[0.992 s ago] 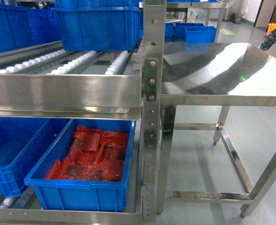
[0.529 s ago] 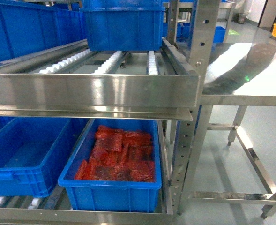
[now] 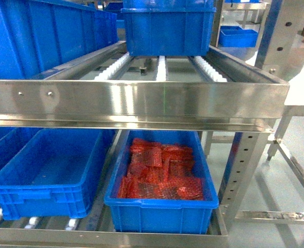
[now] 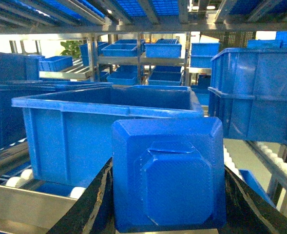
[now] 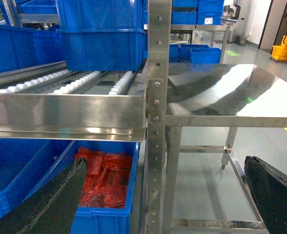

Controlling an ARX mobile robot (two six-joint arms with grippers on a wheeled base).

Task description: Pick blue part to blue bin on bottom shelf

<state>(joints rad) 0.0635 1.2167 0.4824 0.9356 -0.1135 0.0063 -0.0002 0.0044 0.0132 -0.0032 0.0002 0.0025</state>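
Stainless-steel rails frame the bottom shelf, which carries 3 blue bins side by side on white rollers. The middle blue bin shows only bare blue floor. The right blue bin holds a heap of red mesh-wrapped packets. Above the bins runs the upper shelf level, with a shiny front rail and 3 lanes of white rollers. A further blue bin sits at the back of that level, and a large blue crate stands to its left.

The left wrist view shows the blue part filling the lower centre of the picture, with its raised, faceted face turned to the camera. The left gripper is closed on this part: 2 black fingers flank it on either side. Behind the part stands a blue bin on a roller lane, with more blue bins on racks in the background.

The right wrist view shows the right gripper with its jaws spread wide and nothing between them. One black finger lies at the lower left, the other at the lower right. Beyond it stand the rack upright and a stainless-steel table just to the right of the rack. Neither gripper appears in the head view.
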